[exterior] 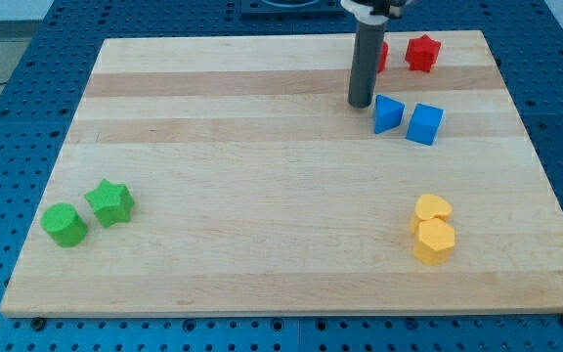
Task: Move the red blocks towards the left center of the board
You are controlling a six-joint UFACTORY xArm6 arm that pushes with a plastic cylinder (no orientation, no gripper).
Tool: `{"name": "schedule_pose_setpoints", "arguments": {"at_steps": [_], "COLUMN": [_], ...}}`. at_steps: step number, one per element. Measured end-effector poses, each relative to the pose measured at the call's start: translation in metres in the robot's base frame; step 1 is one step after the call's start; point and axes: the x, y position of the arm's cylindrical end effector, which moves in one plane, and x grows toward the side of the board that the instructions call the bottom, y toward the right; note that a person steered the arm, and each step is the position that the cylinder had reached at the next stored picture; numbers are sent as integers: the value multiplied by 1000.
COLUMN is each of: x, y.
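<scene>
Near the view's top, right of centre: my tip (362,104), planted on the table (262,196); no fingers on this rod, so nothing spread, pressed or pinched, nothing held. Just behind the rod: one red block (381,55), mostly hidden, shape unclear, contact with the rod impossible to judge; beside it to the view's right, a red star (422,53), apart from the rod. Just right of my tip: a blue triangular block (388,113), close but contact uncertain; next over, a blue cube (424,124). Lower right: two yellow blocks (433,229), touching, one above the other. Lower left: a green cylinder (64,225) and a green star (110,202), side by side.
</scene>
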Motion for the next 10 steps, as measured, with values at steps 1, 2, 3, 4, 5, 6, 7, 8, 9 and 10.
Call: {"name": "schedule_pose_setpoints", "arguments": {"at_steps": [1,2,3,4,5,6,7,8,9,10], "x": [0,6,-2,-3,-41,-93,-69,-45,-61,-39], "y": [0,17,70,127,164,178,127,59,119,167]}}
